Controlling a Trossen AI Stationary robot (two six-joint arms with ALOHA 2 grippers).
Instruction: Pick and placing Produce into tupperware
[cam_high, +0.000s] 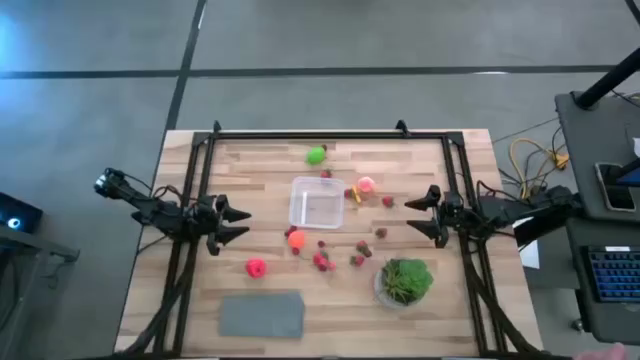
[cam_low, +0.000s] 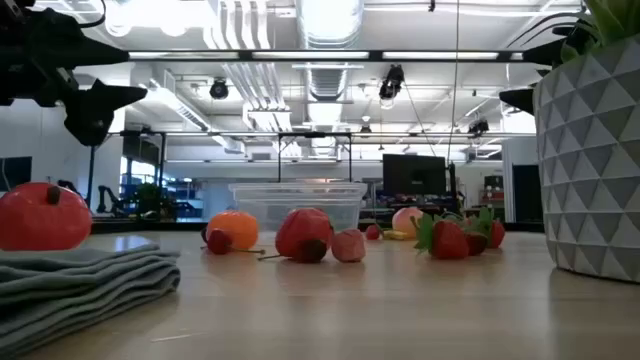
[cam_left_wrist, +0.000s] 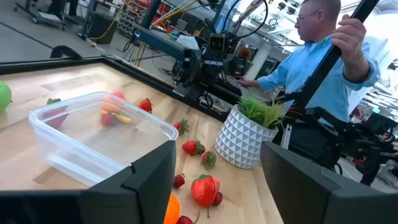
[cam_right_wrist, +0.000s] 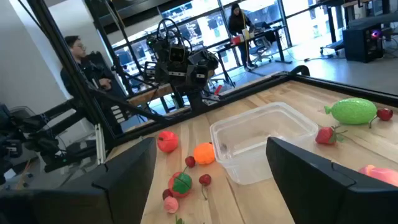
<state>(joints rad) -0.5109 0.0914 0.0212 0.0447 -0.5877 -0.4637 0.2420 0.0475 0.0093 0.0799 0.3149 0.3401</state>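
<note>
2 matte-black jointed arms with angular fingers.

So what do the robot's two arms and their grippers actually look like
Both arms are dark, nearly black, slim and jointed. The left gripper and the right gripper each end in two pointed black fingers. In the wrist views the fingers look like broad, flat, angular matte plates. No markings show.

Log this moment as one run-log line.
stage: before first pick | tupperware: empty, mid-table | produce: scattered around it | left gripper: open, holding nothing | right gripper: open, holding nothing
</note>
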